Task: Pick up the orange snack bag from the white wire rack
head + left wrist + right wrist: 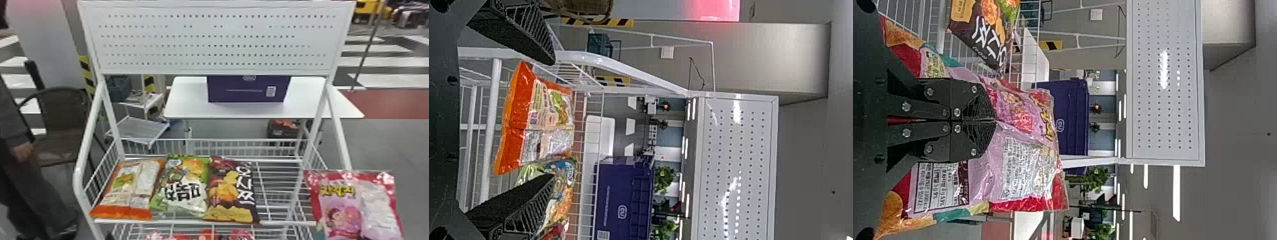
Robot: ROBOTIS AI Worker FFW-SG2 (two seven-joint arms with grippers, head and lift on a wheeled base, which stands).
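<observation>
The orange snack bag (127,190) lies at the left end of the white wire rack (274,191), leaning against nothing visible, beside a green bag. In the left wrist view, my left gripper (551,120) stands open, its two fingers wide apart, with the orange snack bag (536,117) beyond and between them. Over at the right, my right gripper (993,120) is shut on a pink snack bag (1025,160). That same pink snack bag (357,207) hangs at the rack's right side in the head view.
A green bag (183,185) and a dark brown bag (231,191) lie in a row right of the orange one. White side posts (87,153) and a perforated panel (217,38) frame the rack. Red packages (207,236) sit on the tier below.
</observation>
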